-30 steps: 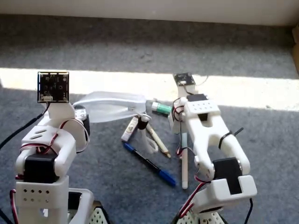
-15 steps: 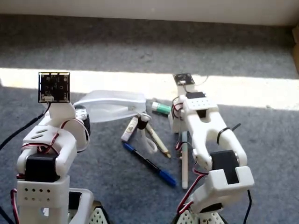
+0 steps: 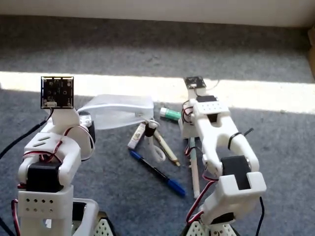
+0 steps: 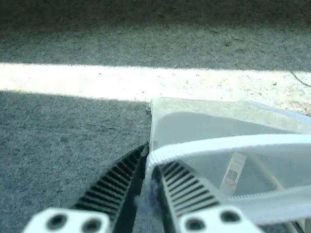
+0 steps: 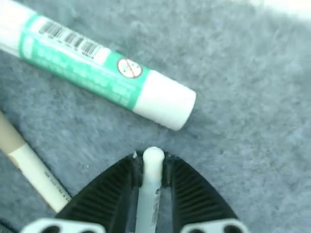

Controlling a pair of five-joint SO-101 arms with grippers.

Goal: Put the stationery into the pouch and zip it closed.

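Left end effector (image 4: 148, 158) grips the pouch (image 3: 118, 112), right end effector (image 5: 153, 160) grips a white pen (image 3: 195, 169)
On the grey bench (image 3: 275, 162) the clear pouch lies ahead of the left arm, its white zip band pinched at one end between the jaws. The white pen's tip pokes out between the right jaws, low over the bench. A blue pen (image 3: 157, 173) and a beige pen (image 3: 166, 147) lie between the arms; the green-and-white glue stick (image 3: 171, 114) sits just beside the pouch's other end
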